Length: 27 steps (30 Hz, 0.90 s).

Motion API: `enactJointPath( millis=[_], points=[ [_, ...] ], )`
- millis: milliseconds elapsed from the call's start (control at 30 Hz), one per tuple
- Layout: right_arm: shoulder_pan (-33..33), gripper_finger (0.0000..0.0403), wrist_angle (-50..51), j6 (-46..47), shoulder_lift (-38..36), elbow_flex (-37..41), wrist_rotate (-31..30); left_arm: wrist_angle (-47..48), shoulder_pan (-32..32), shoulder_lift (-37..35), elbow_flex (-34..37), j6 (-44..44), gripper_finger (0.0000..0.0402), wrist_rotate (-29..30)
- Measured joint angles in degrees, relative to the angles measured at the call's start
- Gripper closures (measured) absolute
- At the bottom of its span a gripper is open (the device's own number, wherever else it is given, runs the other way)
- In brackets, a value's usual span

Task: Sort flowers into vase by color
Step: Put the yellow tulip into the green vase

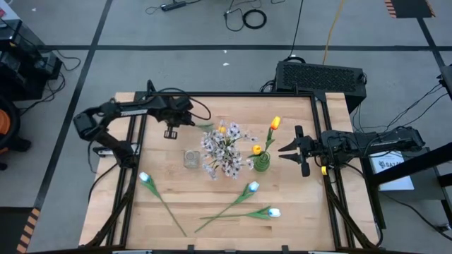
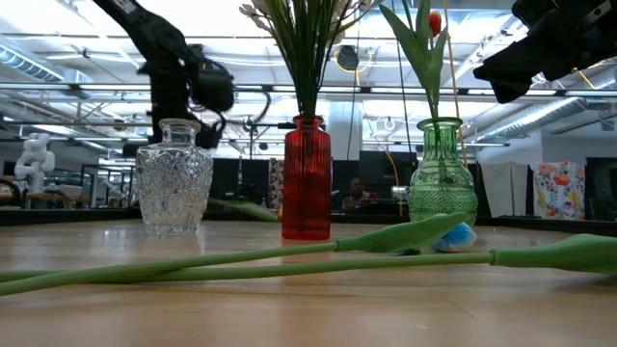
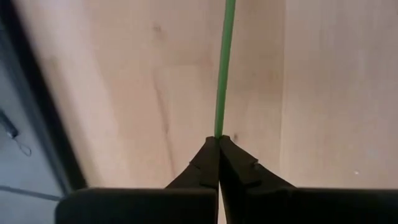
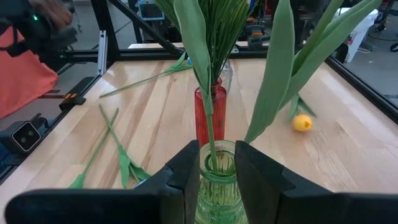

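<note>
At table's far edge, left gripper [image 3: 218,142] clenched on orange tulip's stem [image 3: 222,68]: you lift it straight, clearing the clear vase [image 2: 174,176].

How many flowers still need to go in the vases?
Done: blossoms fill the red vase, and an orange tulip stands in the green vase. In hand: the left gripper pinches a green stem. Left: three pale tulips lying on the table, plus the clear vase, apparently empty.
</note>
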<state>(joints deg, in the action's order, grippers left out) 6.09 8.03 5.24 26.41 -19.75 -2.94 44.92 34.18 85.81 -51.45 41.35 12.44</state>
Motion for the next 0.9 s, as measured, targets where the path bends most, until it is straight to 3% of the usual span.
enactJointPath(
  millis=[300, 900],
  points=[
    [0.0, 0.0310, 0.0, 0.0, 0.0, 0.0, 0.0, 5.6, 0.0, -12.3, -0.1, -4.1, 0.0401, -0.4],
    [0.0, 0.0310, -0.1, 0.1, 0.0, 0.0, 0.0, 1.1, -0.1, -31.3, -0.1, -22.9, 0.0401, 1.6]
  ],
)
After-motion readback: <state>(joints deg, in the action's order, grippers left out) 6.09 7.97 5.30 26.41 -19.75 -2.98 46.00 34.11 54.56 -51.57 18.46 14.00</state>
